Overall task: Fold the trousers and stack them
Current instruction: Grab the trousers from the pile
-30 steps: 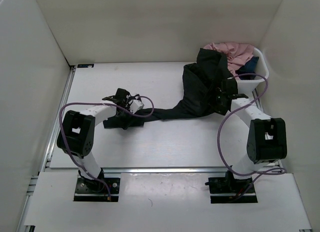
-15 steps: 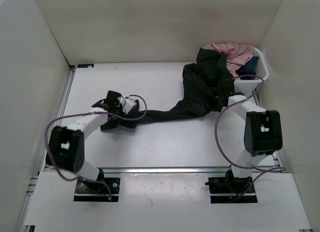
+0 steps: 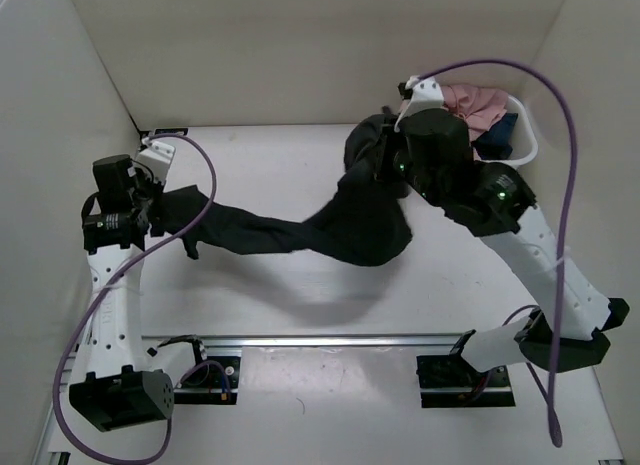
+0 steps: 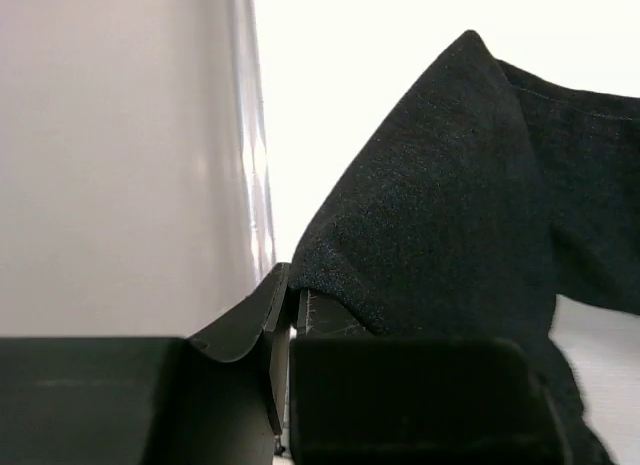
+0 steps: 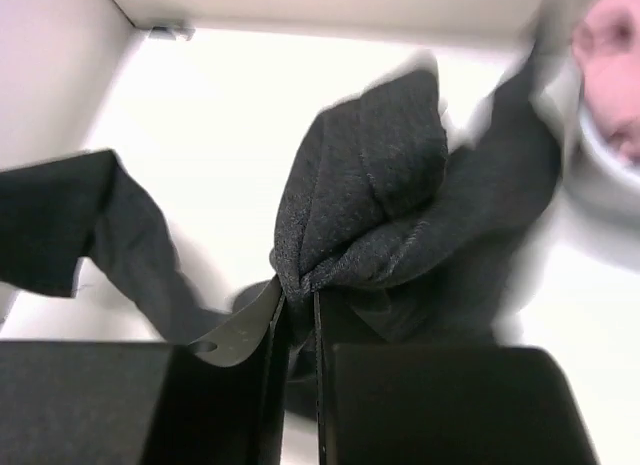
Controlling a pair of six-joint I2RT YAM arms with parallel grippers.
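- On your left, the left arm (image 3: 105, 285) stands tall beside the left wall. Its jaws are clenched on one end of the trousers (image 3: 340, 220), and your left wrist view shows black cloth pinched tight between them.
- From that grip the trousers stretch rightward as a narrow, twisted band, held up off the table (image 3: 230, 155).
- Their long axis runs left to right across the table and tilts toward the far right corner.
- Past the middle the cloth widens into a heavy, sagging bunch of soft folds, which throws a shadow on the pale table below.
- The fabric is plain black, matte and finely knit, and your right wrist view shows a stitched seam along one fold.
- The right arm (image 3: 530, 255) reaches up and back over the table. Its jaws are clamped on a gathered handful of the trousers at the upper right end of the bunch.
- Just right of that grip, at the far right corner, sits a white tub (image 3: 531, 137) with a rounded rim.
- A crumpled pink garment (image 3: 475, 100) and a dark blue garment (image 3: 497, 137) lie in it.
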